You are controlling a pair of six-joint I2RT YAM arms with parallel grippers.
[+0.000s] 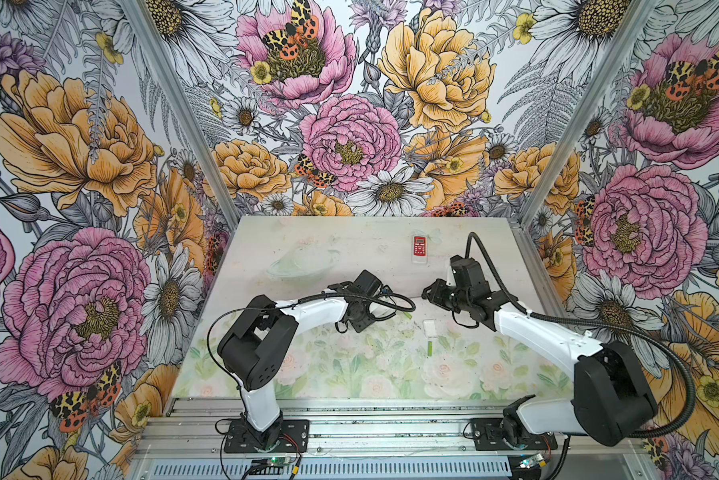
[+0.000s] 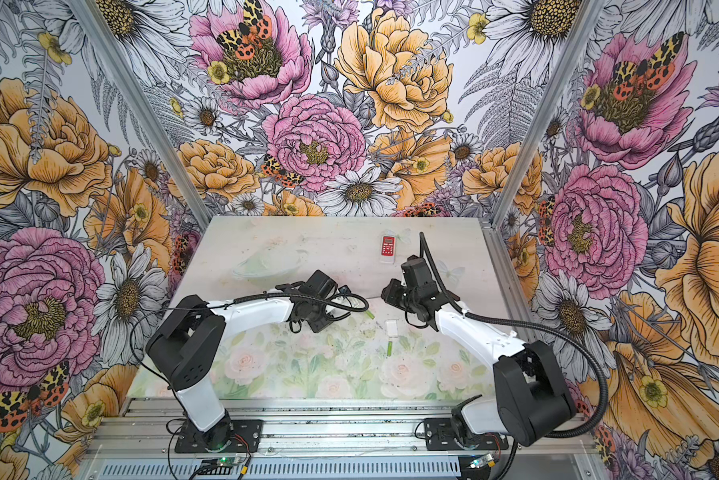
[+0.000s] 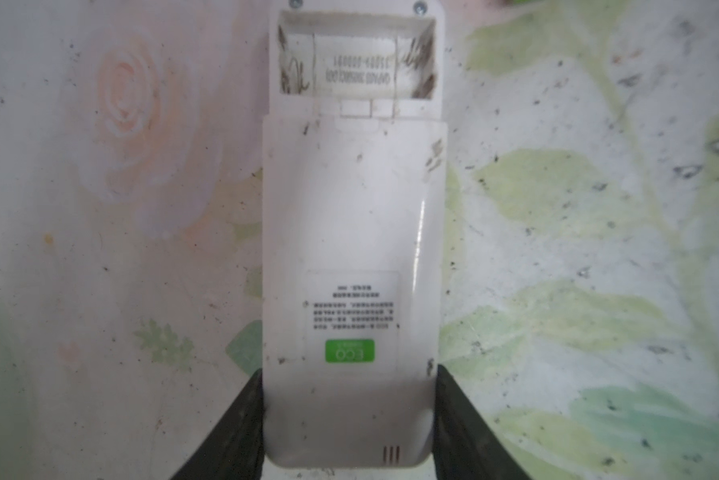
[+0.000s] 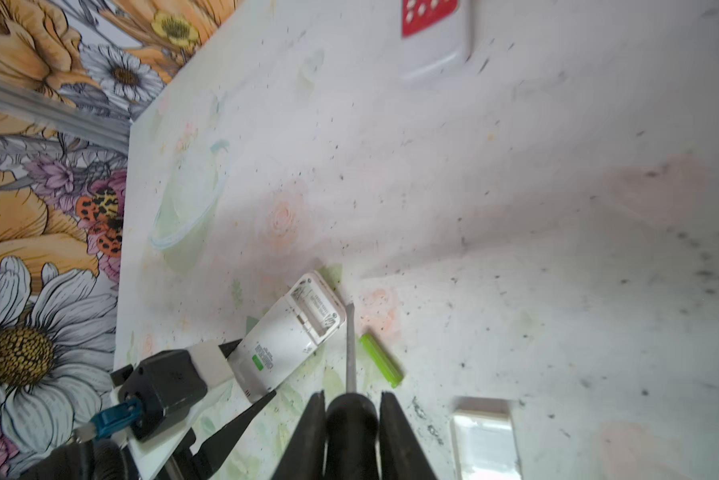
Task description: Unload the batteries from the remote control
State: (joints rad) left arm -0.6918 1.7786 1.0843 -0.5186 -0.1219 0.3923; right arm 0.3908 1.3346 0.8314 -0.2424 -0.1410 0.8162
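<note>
Floral desk point(image 1: 349, 374), item state: left pincer point(image 3: 348, 372) clamping white remote point(image 3: 349, 228), its bay point(image 3: 355, 58) showing empty; right pincer point(image 4: 352, 395) gripping screwdriver point(image 4: 350, 353); green battery point(image 4: 380, 360) lying just beside blade. You are risking blade nudging battery, rolling it away.

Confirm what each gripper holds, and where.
Left gripper: white remote, by its sides at the end away from the battery bay. Right gripper: screwdriver, by its handle.

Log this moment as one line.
left gripper: holding remote | bay: empty | right gripper: holding screwdriver | batteries: two on table
</note>
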